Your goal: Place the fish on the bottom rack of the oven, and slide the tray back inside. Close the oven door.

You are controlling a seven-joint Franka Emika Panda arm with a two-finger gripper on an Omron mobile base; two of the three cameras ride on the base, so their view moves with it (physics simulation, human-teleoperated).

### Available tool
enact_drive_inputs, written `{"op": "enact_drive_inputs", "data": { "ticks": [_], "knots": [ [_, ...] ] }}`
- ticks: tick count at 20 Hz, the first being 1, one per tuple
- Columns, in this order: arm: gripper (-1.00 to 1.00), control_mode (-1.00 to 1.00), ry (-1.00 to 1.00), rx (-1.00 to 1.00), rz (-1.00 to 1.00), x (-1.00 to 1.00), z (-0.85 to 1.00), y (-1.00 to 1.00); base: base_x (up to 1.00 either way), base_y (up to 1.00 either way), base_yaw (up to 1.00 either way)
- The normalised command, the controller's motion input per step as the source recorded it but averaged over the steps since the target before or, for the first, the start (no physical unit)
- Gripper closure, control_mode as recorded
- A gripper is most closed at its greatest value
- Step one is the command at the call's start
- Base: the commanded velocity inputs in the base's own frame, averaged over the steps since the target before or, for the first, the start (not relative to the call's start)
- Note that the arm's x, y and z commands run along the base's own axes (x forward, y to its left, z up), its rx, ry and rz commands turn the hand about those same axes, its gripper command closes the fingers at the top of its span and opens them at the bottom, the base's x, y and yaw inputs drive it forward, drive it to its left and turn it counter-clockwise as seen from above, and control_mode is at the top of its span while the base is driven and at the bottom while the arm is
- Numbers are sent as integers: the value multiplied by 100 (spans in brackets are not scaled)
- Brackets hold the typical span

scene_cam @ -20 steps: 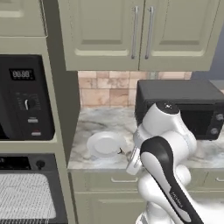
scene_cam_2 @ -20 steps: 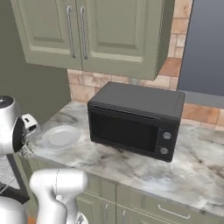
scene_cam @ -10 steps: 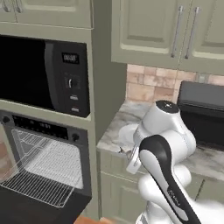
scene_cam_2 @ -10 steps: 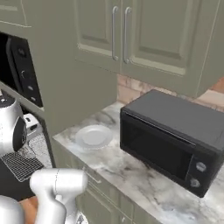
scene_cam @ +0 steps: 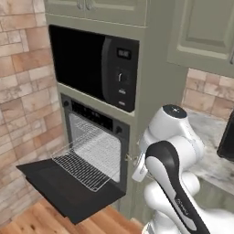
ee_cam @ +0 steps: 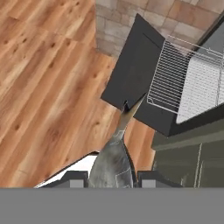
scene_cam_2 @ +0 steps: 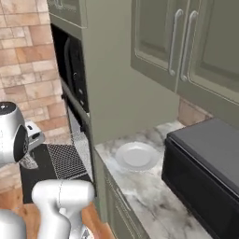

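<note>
Left base: oven door (scene_cam: 68, 192) down, bottom rack (scene_cam: 84, 165) pulled out, bare.
Right base: plate (scene_cam_2: 137, 156) on tabletop (scene_cam_2: 154, 196).
Hand cam: hand (ee_cam: 113, 178) clamps fish (ee_cam: 114, 155). Carry step; next, lower onto rack.

I see the marble counter (scene_cam_2: 154, 186) off behind my hand, carrying a round white plate (scene_cam_2: 137, 156) and a black box appliance (scene_cam_2: 205, 172); below my hand lies wooden floor (ee_cam: 48, 78).
</note>
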Motion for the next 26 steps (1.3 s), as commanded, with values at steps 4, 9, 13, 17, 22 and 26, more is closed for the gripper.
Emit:
{"op": "enact_drive_inputs", "data": {
  "ticks": [4, 9, 13, 17, 22, 26],
  "knots": [
    [100, 100, 0, 0, 0, 0, 0, 0, 0, 30, 49],
    [100, 100, 0, 0, 0, 0, 0, 0, 5, 28, 35],
    [100, 100, 0, 0, 0, 0, 0, 0, 24, 33, 9],
    [100, 100, 0, 0, 0, 0, 0, 0, 48, 51, 0],
    [100, 100, 0, 0, 0, 0, 0, 0, 29, 55, 0],
    [100, 100, 0, 0, 0, 0, 0, 0, -22, 27, 0]
  ]
}}
